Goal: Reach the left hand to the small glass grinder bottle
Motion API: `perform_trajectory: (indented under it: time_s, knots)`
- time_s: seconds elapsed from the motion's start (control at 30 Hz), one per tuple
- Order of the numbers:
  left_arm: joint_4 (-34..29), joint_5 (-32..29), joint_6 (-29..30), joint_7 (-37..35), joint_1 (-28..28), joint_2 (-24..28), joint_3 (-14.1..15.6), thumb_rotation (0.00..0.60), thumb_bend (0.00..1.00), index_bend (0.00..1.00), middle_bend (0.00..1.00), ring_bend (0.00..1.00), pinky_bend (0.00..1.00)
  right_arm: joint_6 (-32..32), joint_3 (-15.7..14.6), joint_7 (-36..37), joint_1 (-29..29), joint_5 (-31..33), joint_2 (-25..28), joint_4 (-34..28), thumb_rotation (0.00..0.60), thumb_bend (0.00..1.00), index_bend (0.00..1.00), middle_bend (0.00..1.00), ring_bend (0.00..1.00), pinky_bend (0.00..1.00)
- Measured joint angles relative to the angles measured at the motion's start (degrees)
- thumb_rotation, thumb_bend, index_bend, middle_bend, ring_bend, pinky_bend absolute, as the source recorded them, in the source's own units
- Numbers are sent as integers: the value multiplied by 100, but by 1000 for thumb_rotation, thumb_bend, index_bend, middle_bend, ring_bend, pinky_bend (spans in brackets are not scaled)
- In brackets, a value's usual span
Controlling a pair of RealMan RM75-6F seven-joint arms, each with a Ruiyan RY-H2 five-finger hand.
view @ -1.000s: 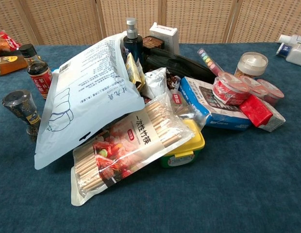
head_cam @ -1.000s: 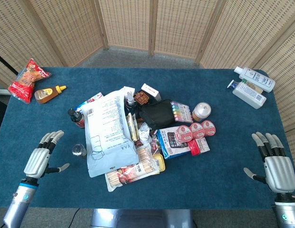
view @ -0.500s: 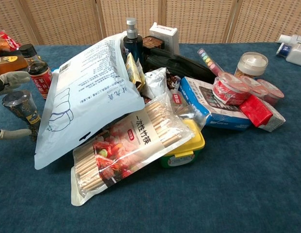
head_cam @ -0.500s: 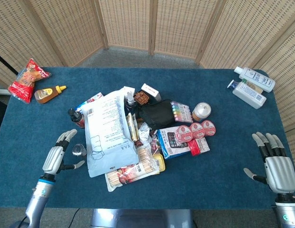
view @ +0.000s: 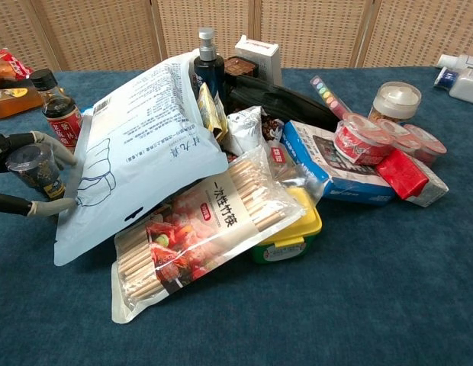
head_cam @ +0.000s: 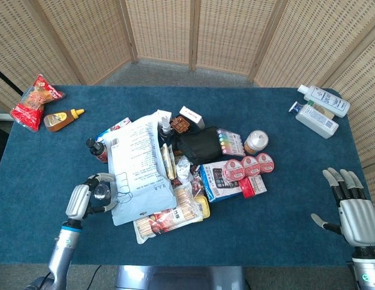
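Observation:
The small glass grinder bottle (head_cam: 103, 192) stands upright on the blue table (head_cam: 48, 157), at the left edge of the white mailer bag (head_cam: 136, 163). My left hand (head_cam: 83, 199) is wrapped around it. Its fingers (view: 47, 142) curve over the far side by the cap, and the thumb crosses in front of the base. In the chest view the grinder bottle (view: 37, 169) sits between them, with only the tips of my left hand (view: 15, 175) in frame. My right hand (head_cam: 352, 212) hovers near the table's right front corner, fingers spread and holding nothing.
A dark sauce bottle (head_cam: 97, 150) stands just behind the grinder. The central pile holds a chopstick pack (head_cam: 169, 214), a black pouch (head_cam: 196, 145) and red cups (head_cam: 251, 164). A honey bottle (head_cam: 61, 118) and snack bag (head_cam: 35, 99) lie far left, and white bottles (head_cam: 317, 109) far right.
My left hand slid right from open table to the grinder, and its straight fingers curled around the bottle. The right hand stayed put.

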Motion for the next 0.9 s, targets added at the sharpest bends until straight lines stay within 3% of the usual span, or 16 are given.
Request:
perform_trajectory:
  time_s: [0.1, 0.5, 0.7, 0.9]
  knots:
    - [138, -8, 130, 49, 9, -93, -40, 600, 226, 823, 808, 675, 734, -9, 0, 2, 4, -1, 0, 5, 600, 0, 0, 0, 0, 0]
    - [93, -67, 371, 103, -68, 66, -294, 600, 226, 827, 814, 678, 739, -45, -16, -55, 13, -10, -17, -9, 600, 0, 0, 0, 0, 0]
    - [-412, -53, 485, 191, -130, 334, -425, 600, 227, 826, 813, 680, 739, -59, -19, -75, 17, -6, -16, -26, 600, 0, 0, 0, 0, 0]
    - [-1408, 3, 590, 574, -242, 802, -633, 600, 227, 815, 805, 679, 739, -58, -31, -99, 18, -34, -17, -40, 600, 0, 0, 0, 0, 0]
